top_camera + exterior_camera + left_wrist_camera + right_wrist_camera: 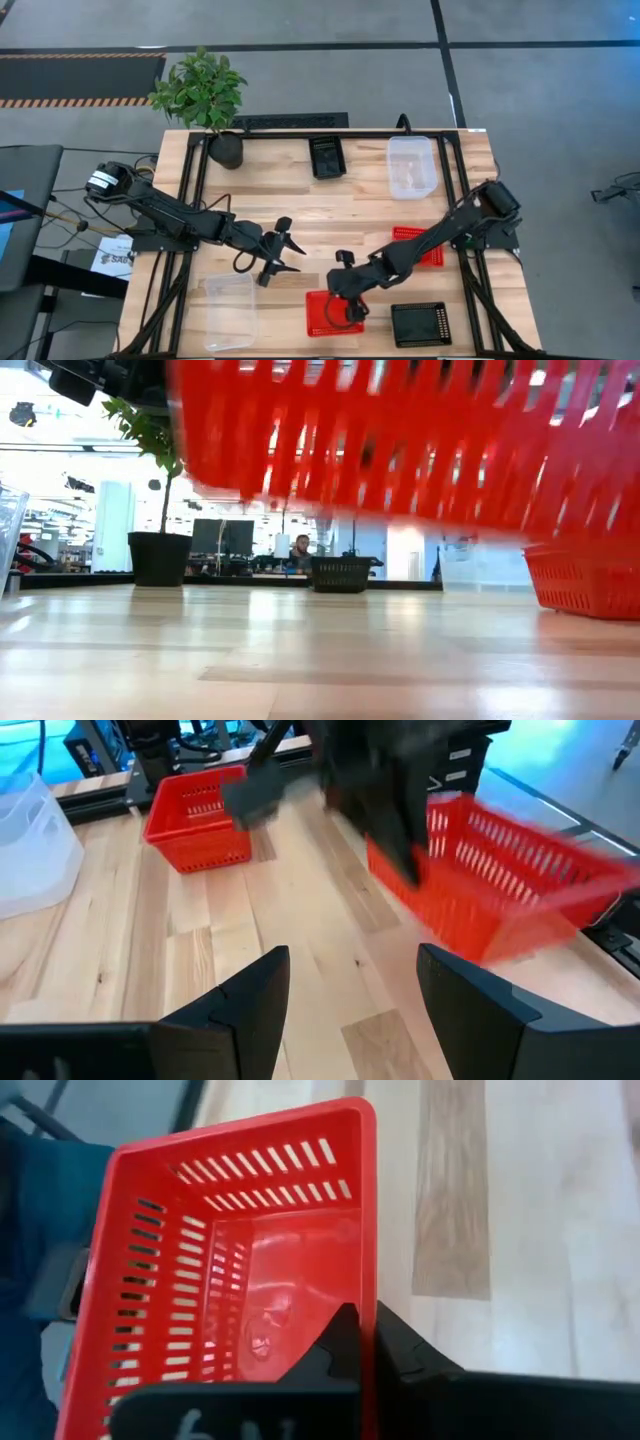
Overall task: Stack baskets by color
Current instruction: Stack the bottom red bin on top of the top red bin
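My right gripper [368, 1325] is shut on a red perforated basket [325, 315] near the table's front middle. That basket hangs tilted above the wood in the low view [400, 440]. A second red basket [425, 248] stands on its base behind it, partly under my right arm. My left gripper [280, 252] hovers open left of centre, with nothing between its fingers [250, 990]. Two black baskets [328, 157] [420, 322] and two clear baskets [412, 165] [230, 310] stand apart on the table. My right gripper pinches one side wall of the red basket at its rim [366, 1295], one finger inside the basket and one outside. The fingers come slanting down from the table's far right. The basket is lifted clear of the table and tilted.
A black plant pot [225, 150] with a leafy plant stands at the far left corner. Black frame rails [195, 200] run along the table's left and right sides. Bare wood lies in the table's middle between the two arms.
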